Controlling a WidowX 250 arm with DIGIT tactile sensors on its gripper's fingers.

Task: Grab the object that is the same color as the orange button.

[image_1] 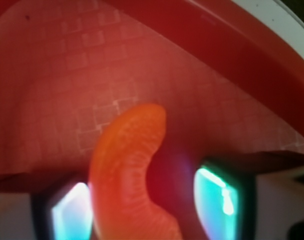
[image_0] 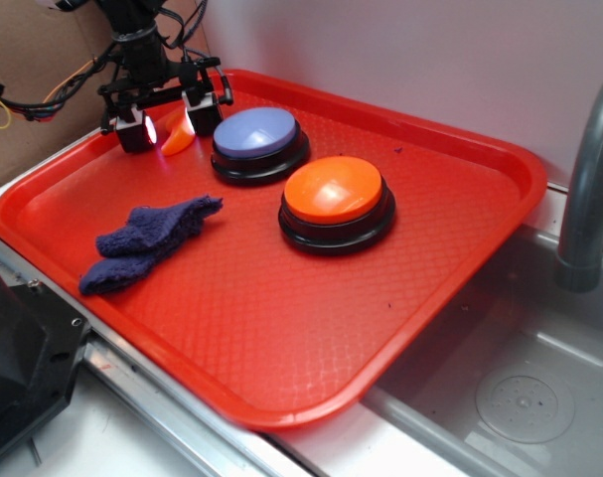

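Wrist view shows my claw (image_1: 141, 205) spread wide, its two pads either side of the small curved orange piece (image_1: 131, 170), which lies on the red tray (image_1: 66, 75); whether the left pad touches it I cannot tell. Exterior view puts the piece (image_0: 176, 136) in the tray's far left corner, just beside the lavender button (image_0: 259, 142). Nearer sit the orange button (image_0: 336, 202) and a blue cloth (image_0: 147, 241). Right of the tray (image_0: 281, 338) is a steel sink (image_0: 520, 388) with a grey pipe (image_0: 587, 189).

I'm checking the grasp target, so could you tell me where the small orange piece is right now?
In the exterior view, the small orange piece lies on the red tray at its far left, between the fingers of the open gripper, just left of the lavender-blue button.
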